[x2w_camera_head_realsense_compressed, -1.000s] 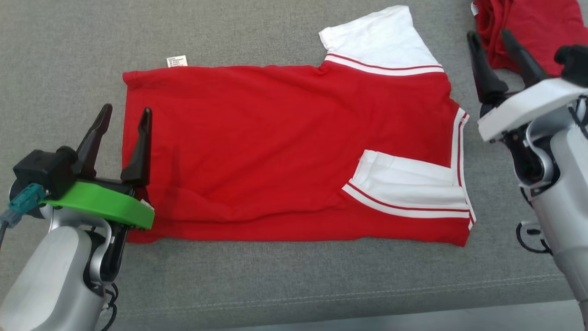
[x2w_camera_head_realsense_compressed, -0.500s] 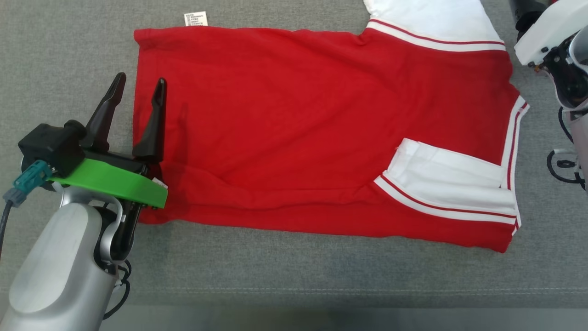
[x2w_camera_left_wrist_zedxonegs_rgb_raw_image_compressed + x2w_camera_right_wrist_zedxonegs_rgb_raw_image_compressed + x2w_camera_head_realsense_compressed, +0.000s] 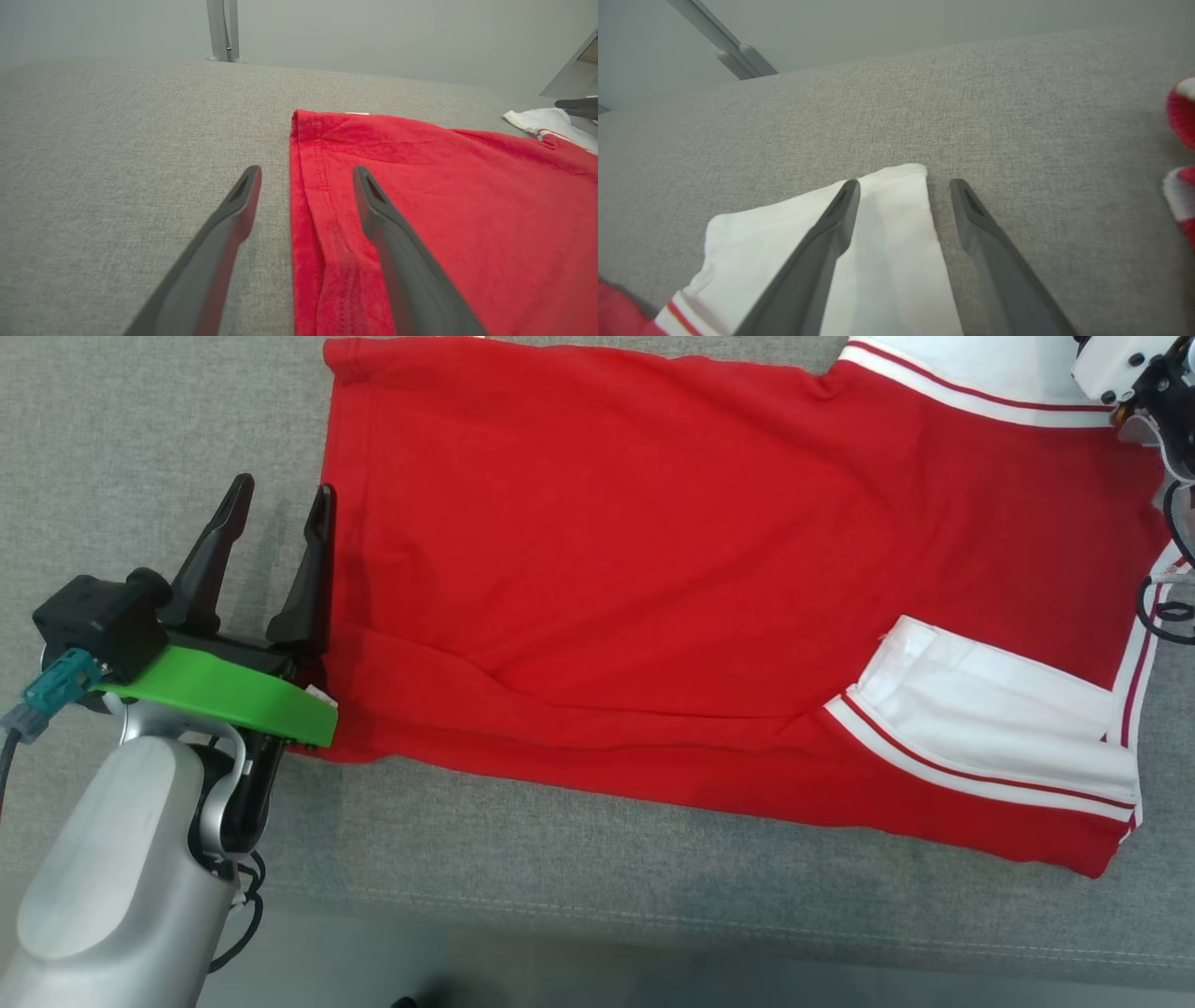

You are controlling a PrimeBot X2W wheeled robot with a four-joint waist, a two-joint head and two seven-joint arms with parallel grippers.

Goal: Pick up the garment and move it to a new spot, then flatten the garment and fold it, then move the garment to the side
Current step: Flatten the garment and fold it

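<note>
Shirt of red cotton with white sleeves (image 3: 653,569), flat on grey fabric desk (image 3: 140,429), five-o'clock sleeve (image 3: 980,719) folded in.
Main folds look still to do; left fingers (image 3: 217,247) apart astride nine-o'clock hem (image 3: 308,186), right fingers (image 3: 822,252) apart over one-o'clock sleeve (image 3: 887,242).

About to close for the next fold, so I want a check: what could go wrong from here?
Left gripper straddles the garment's hem, one finger over bare grey surface: closing might pinch only the top layer. Right gripper hangs over the tip of the white sleeve: a lift from there could stretch the sleeve instead of folding the body.
</note>
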